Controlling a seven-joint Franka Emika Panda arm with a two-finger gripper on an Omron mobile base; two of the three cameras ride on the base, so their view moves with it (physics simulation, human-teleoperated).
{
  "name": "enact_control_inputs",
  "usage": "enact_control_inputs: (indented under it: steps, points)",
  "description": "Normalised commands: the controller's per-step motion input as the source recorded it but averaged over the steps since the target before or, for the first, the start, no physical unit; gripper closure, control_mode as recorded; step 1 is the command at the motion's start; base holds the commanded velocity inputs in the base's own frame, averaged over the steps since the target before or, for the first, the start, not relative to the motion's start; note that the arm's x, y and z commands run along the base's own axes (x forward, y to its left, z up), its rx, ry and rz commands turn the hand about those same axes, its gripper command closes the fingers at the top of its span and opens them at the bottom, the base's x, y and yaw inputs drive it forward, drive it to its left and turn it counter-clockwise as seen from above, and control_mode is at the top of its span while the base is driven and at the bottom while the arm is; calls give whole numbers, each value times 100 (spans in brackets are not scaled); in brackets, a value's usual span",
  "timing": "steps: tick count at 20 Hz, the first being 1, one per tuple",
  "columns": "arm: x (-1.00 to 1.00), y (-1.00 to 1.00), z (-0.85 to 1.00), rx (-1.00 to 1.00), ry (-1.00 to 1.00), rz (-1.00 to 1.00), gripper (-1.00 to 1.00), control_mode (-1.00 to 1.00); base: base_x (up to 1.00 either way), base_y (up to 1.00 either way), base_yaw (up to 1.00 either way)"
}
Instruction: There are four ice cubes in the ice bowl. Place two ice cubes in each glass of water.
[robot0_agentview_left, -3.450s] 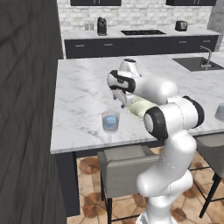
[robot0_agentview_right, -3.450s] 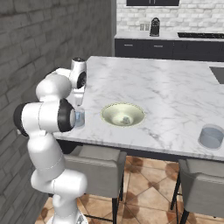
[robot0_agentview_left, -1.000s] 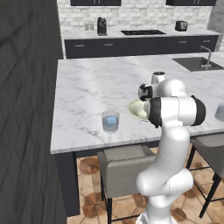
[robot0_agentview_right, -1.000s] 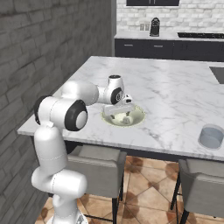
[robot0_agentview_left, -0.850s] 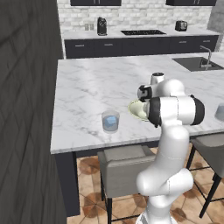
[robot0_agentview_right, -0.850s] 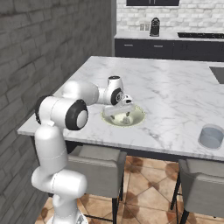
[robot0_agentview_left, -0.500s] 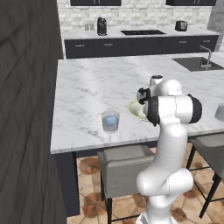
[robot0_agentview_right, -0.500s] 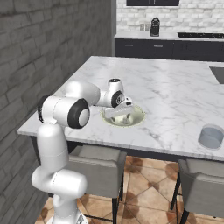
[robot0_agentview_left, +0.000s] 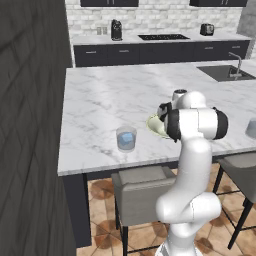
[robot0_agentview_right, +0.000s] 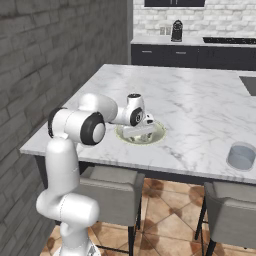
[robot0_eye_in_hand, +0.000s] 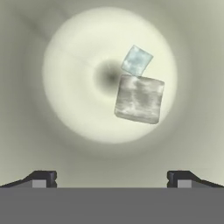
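Note:
The ice bowl (robot0_agentview_right: 159, 132), pale yellow-green, sits near the island's front edge, and its rim (robot0_agentview_left: 152, 125) shows left of my arm. My gripper (robot0_agentview_right: 142, 132) points down into it, open and holding nothing. In the hand view the fingertips (robot0_eye_in_hand: 43, 178) stand wide apart at the bottom, over the bowl's whitish inside (robot0_eye_in_hand: 74, 87). Two ice cubes lie there touching: a small pale blue one (robot0_eye_in_hand: 136, 60) and a larger greyish one (robot0_eye_in_hand: 139, 99) below it. One glass of water (robot0_agentview_left: 126, 138) stands left of the bowl. The other glass (robot0_agentview_right: 242, 156) is far to the right.
The marble island top (robot0_agentview_left: 110, 95) stretches back from the bowl. A sink with a faucet (robot0_agentview_left: 231, 71) is set in its far right. Grey stools (robot0_agentview_right: 107, 192) stand under the front edge. A dark brick wall (robot0_agentview_right: 55, 55) rises at the left.
My arm has swung from the left glass over to the ice bowl, and in the last second the hand has sunk lower into it. The jaws have stayed open.

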Motion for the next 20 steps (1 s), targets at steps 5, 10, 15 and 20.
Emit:
enact_control_inputs:
  steps: [5, 10, 15, 20]
  points:
    - [23, 0, -9, 0, 0, 0, -100, -100, 0, 0, 0]
    - [30, 0, -11, 0, 0, 0, -100, -100, 0, 0, 0]
    - [28, 0, -16, 0, 0, 0, -100, -100, 0, 0, 0]
    - [19, -7, -13, 0, 0, 0, -100, -100, 0, 0, 0]
